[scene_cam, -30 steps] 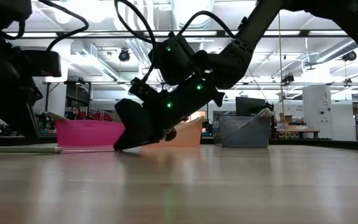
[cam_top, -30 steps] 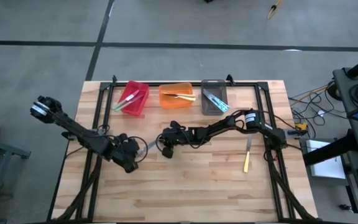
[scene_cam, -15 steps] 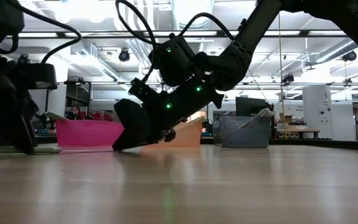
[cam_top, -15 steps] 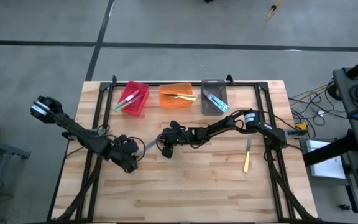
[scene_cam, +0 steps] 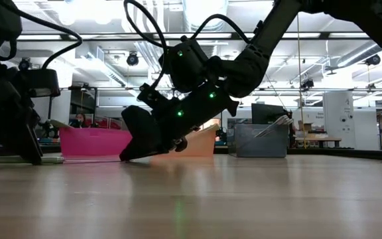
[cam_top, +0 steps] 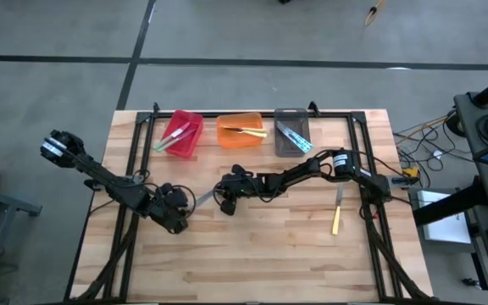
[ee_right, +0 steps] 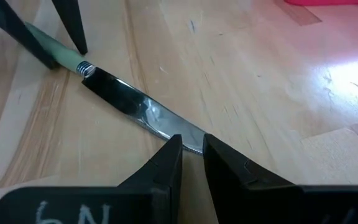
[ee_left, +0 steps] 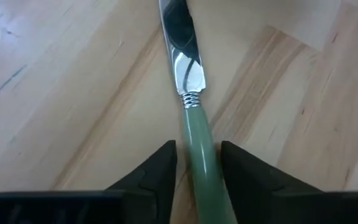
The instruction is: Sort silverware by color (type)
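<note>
A green-handled knife [cam_top: 200, 198] lies flat on the wooden table, left of its middle. In the left wrist view its silver blade [ee_left: 182, 56] points away from me. My left gripper [ee_left: 197, 146] [cam_top: 181, 210] stands open, tips down near the table. One finger is on each side of the green handle [ee_left: 199, 149], with bare wood showing beside it. My right gripper [ee_right: 190, 138] [cam_top: 224, 202] is at the blade's other end, nearly closed around it. A yellow-handled piece of silverware [cam_top: 335, 219] lies on the table to the right. My right gripper has the knife's blade tip [ee_right: 166, 129] between its two nearly closed fingertips. It comes slanting down from the table's right side, along the knife. The knife lies flat on the table. The fingertips hide the very end of the blade.
Three bins stand in a row at the far edge: red [cam_top: 179, 133] with green-handled pieces, orange [cam_top: 242, 130] with yellow ones, grey [cam_top: 291, 131] with blue ones. Black frame rails [cam_top: 128, 220] run along the table's left and right sides. Bare wood lies toward the near edge.
My left gripper has sunk toward the table beside the knife's handle, and its fingers now reach down to the tabletop. The knife and my right gripper have stayed where they were.
</note>
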### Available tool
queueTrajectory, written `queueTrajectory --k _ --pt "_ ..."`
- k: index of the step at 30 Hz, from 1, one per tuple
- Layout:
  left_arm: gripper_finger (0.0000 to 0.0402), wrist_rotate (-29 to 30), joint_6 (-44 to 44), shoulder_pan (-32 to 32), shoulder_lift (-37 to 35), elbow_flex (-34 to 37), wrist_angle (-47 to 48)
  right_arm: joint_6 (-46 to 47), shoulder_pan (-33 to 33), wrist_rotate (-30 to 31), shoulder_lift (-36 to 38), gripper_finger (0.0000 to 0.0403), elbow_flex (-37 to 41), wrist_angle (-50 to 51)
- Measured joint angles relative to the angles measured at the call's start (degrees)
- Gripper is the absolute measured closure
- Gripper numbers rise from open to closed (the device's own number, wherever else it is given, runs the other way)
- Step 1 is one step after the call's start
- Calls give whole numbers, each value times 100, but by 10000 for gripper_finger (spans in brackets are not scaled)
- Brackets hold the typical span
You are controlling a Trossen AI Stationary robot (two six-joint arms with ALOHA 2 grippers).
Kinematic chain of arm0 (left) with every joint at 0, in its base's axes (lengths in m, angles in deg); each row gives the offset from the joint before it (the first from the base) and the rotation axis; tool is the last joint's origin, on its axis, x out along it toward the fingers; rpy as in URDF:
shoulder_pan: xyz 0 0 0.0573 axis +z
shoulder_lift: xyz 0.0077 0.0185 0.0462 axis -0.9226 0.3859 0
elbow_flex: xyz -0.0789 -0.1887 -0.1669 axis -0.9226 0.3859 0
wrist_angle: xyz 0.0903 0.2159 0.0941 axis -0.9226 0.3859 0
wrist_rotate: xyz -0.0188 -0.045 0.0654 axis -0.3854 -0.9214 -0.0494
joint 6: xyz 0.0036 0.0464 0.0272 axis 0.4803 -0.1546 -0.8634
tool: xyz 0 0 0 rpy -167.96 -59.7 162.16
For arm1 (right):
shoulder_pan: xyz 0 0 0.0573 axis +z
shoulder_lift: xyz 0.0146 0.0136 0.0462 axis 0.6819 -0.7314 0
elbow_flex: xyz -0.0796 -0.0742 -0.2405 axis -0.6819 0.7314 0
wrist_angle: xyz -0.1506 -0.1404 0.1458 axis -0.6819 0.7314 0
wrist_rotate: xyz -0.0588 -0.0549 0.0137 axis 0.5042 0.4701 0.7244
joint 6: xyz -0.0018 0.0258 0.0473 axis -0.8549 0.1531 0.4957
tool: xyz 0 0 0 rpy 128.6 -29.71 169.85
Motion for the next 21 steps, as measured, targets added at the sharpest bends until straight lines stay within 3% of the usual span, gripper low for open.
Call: queueTrajectory --k 7,15,21 --pt "376 75 176 4 2 4 55 2 0 4 0 344 5 4" --pt "376 94 431 -2 0 -76 111 0 2 -6 74 344 7 33" --pt "401 69 276 -11 -111 -366 345 -126 41 -52 299 344 41 185"
